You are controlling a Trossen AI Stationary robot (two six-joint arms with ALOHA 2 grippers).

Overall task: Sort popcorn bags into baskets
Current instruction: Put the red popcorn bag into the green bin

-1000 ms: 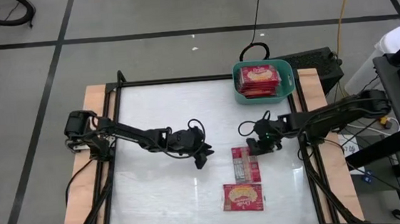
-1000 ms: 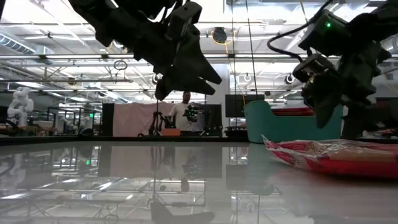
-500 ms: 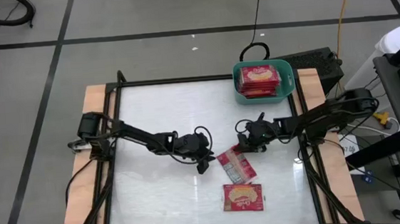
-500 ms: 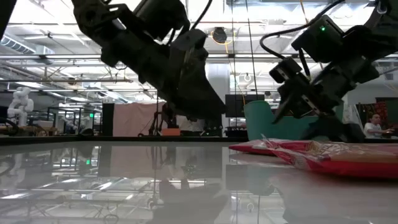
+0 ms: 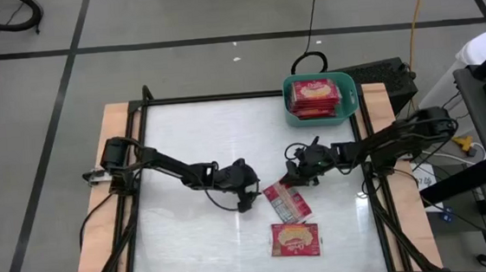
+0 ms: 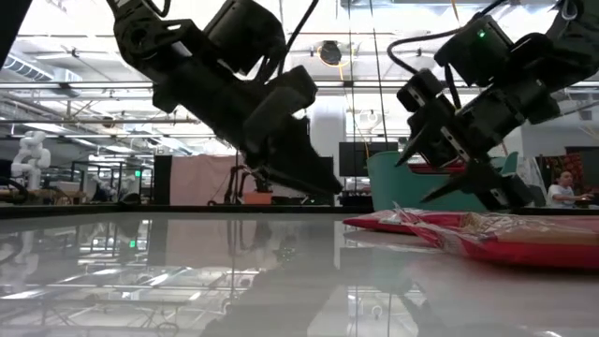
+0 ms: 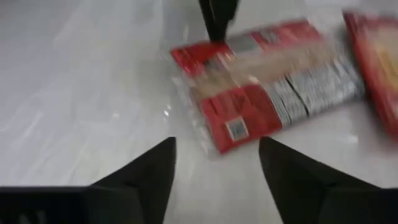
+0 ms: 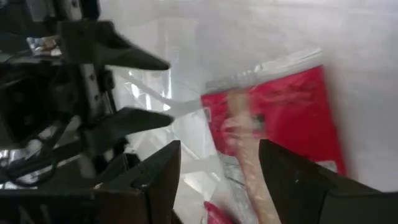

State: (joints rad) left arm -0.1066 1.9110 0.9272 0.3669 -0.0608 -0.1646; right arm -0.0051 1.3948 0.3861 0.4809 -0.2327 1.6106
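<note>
High view: the left end effector (image 5: pixel 249 190) and right end effector (image 5: pixel 288 176) flank a back-up popcorn bag (image 5: pixel 286 201) on the tabletop (image 5: pixel 192 149), likely to pin it for a grasp. Another bag (image 5: pixel 295 239) lies beyond; the teal basket (image 5: pixel 320 98) holds more.

Low view: both hover low.

Left wrist view: fingers (image 7: pixel 143 177) spread wide, empty, the bag just ahead.

Right wrist view: fingers (image 8: pixel 158 171) wide, holding nothing, at the bag's corner.

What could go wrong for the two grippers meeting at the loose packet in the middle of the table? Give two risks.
1. The left gripper and right gripper stand open on opposite sides of the tilted, back-up popcorn bag; both closing in could make them collide or tug the bag.
2. The teal basket already holds a stack of bags; another may slide off or overhang its rim.
</note>
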